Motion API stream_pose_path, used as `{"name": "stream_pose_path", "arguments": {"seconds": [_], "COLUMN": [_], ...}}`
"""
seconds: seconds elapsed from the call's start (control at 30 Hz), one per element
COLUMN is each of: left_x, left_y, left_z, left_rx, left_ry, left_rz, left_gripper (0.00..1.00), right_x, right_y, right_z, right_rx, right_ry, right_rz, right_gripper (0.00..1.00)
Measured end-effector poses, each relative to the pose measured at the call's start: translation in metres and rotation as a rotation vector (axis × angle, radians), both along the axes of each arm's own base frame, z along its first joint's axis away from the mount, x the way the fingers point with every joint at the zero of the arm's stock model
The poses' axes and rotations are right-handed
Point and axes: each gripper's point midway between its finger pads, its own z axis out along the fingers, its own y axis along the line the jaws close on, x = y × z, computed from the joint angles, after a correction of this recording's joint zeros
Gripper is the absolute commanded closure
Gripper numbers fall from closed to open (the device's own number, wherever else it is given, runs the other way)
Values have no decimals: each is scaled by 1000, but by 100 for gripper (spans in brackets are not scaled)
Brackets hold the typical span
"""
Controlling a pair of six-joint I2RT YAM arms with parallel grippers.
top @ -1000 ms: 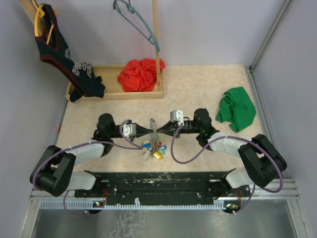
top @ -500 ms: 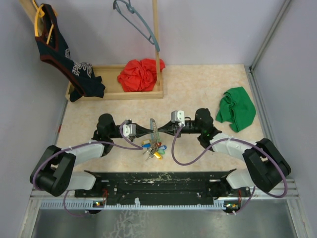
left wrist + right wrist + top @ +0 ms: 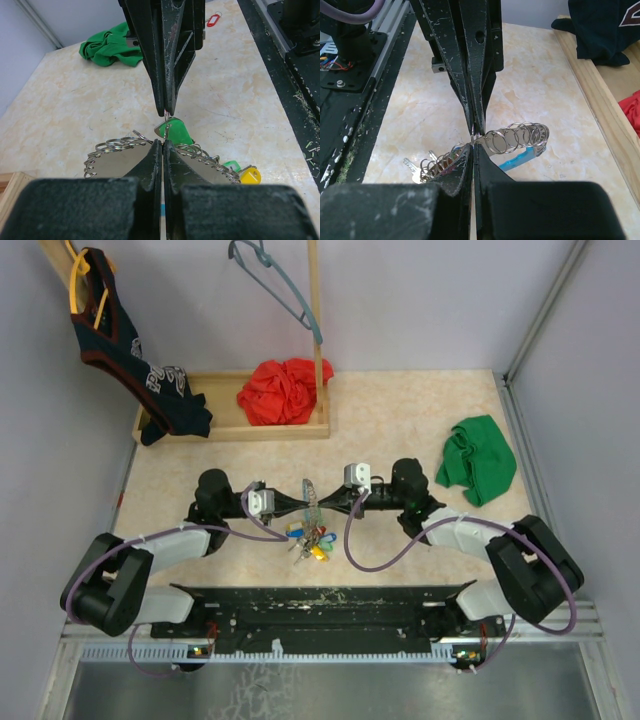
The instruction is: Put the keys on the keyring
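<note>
The keyring [image 3: 312, 502], a grey hoop with a light-blue section [image 3: 517, 160], hangs upright between my two grippers at the table's near middle. Several small wire rings sit along it [image 3: 520, 136]. My left gripper [image 3: 300, 503] is shut on the hoop [image 3: 115, 155], its jaws pressed together. My right gripper [image 3: 326, 502] faces it tip to tip and is shut on the same hoop. The keys [image 3: 310, 540] hang in a bunch under the hoop, with green [image 3: 181, 131] and yellow [image 3: 250, 176] tags and silver blades [image 3: 414, 169].
A green cloth [image 3: 478, 460] lies to the right. A wooden tray [image 3: 230, 428] at the back holds a red cloth [image 3: 283, 390] and a dark shirt [image 3: 150, 370] hangs from a yellow hanger. A grey-blue hanger [image 3: 280, 285] hangs above. A loose red-tagged key [image 3: 213, 20] lies far off.
The right arm's elbow and cable have shifted slightly. Both grippers and the keyring stay where they were.
</note>
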Motion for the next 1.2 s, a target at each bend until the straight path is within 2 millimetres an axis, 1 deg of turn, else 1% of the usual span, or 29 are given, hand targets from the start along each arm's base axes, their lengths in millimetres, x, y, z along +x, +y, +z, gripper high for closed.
{"name": "stream_pose_path", "arguments": {"seconds": [0.4,0.63,0.9,1.0,1.1,1.2], "left_x": [-1,-2,-2,-2,-1,2], "left_y": [0,0,0,0,0,0], "left_z": [0,1,2,2,1,1], "left_rx": [0,-4,-6,-6,-3,-2], "left_ry": [1,2,9,9,7,5], "left_rz": [-8,-12,-12,-11,-4,11], "left_gripper": [100,100,100,100,100,100], "right_x": [1,1,0,1,3,5], "right_y": [1,2,3,1,-3,-12], "right_z": [3,-2,-3,-3,2,8], "right_rx": [11,2,-2,-11,-16,-23], "right_ry": [-13,1,3,10,14,31], "right_rz": [0,3,-2,-20,-56,-128], "right_gripper": [100,100,100,100,100,100]}}
